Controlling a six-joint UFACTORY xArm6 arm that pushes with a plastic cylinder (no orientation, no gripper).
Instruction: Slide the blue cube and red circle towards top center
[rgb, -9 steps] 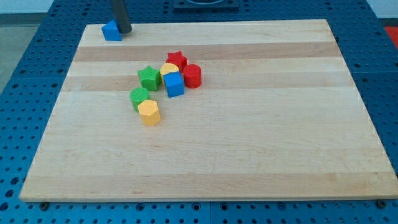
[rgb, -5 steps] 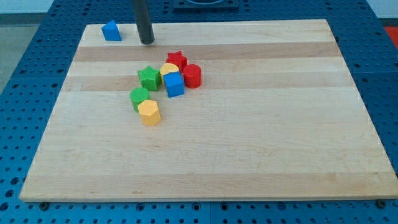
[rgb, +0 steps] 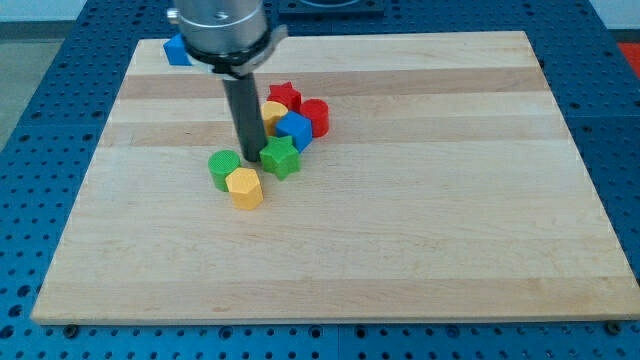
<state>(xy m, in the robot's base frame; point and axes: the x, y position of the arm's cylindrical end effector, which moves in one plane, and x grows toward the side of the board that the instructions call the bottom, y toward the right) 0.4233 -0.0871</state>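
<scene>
The blue cube (rgb: 295, 129) sits in a cluster near the board's middle, turned at an angle. The red circle (rgb: 315, 117) touches its right side. My tip (rgb: 250, 160) is down on the board at the cluster's left, pressed against the green star (rgb: 281, 157), which lies just below the blue cube. The rod hides part of the yellow half-round block (rgb: 273, 112).
A red star (rgb: 284, 96) sits at the cluster's top. A green round block (rgb: 224, 167) and a yellow hexagon (rgb: 243, 187) lie left and below my tip. A second blue block (rgb: 177, 50) is at the board's top left corner, partly hidden by the arm.
My tip moved from the top left down into the cluster. It pushed the green star down and right, and the blue cube turned and shifted right.
</scene>
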